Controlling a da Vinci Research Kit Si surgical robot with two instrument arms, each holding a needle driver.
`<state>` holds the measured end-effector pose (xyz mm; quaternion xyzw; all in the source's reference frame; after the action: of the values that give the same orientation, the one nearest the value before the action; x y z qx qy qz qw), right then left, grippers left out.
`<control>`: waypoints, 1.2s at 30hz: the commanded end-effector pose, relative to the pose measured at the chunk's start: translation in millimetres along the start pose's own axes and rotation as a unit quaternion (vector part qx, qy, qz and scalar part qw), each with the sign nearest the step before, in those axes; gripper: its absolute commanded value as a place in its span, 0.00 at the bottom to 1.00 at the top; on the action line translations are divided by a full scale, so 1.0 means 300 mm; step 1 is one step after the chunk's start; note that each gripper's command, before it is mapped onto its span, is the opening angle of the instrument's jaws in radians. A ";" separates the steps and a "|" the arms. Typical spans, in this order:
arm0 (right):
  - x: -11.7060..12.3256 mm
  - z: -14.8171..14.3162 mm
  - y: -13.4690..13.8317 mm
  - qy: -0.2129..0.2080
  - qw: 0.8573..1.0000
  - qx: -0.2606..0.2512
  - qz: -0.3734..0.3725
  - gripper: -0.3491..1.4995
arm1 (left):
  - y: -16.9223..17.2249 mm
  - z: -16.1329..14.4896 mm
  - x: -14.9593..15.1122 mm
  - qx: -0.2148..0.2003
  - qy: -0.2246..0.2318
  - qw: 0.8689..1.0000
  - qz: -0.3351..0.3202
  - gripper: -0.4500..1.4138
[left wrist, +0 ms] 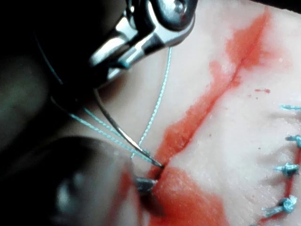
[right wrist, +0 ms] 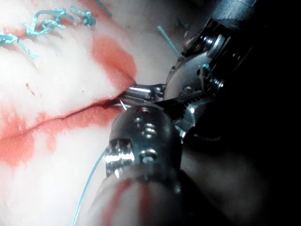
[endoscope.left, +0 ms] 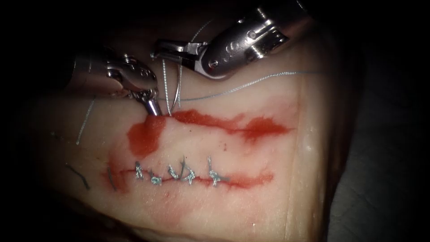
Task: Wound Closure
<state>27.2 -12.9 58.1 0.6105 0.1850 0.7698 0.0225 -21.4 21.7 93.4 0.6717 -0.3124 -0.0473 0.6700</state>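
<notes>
Red fluid [endoscope.left: 143,134] marks the open cut [endoscope.left: 233,125], frame centre. Endoscope: needle [endoscope.left: 178,89] held near its tail by right tool [endoscope.left: 161,48], jaws shut, tip at cut's left end. Left tool [endoscope.left: 152,105] jaws: state can't be told. L wrist: needle tip [left wrist: 157,164] at cut edge; entry best kept perpendicular.

Darkness surrounds the brightly lit centre of the endoscope view. At the right, a dim grey-brown bench surface [endoscope.left: 380,188] lies in shadow. No walls or windows can be made out.
</notes>
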 end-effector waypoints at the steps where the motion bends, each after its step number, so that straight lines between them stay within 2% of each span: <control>1: -0.0006 0.0037 -0.0005 -0.001 1.000 0.002 0.001 0.00 | 0.002 0.000 -0.001 -0.001 0.000 1.000 -0.002 0.00; 9: -0.0016 0.0042 0.0001 -0.009 1.000 -0.002 -0.002 0.00 | 0.002 0.000 -0.001 -0.001 0.001 1.000 -0.003 0.00; 13: -0.0015 0.0041 0.0002 -0.022 0.999 -0.025 0.009 0.00 | 0.002 0.000 -0.001 -0.001 0.001 1.000 -0.006 0.00; 25: -0.0013 0.0053 0.0024 -0.013 0.998 -0.061 0.005 0.00 | 0.002 0.000 -0.001 -0.001 0.002 1.000 -0.007 0.00; 36: -0.0017 0.0053 0.0012 -0.003 0.998 -0.045 -0.031 0.00 | 0.002 0.000 -0.001 0.000 0.004 1.000 -0.009 0.00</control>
<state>27.9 -13.1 57.8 0.6005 0.1699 0.7778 0.0749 -21.3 21.5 93.3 0.6758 -0.3032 -0.0506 0.6700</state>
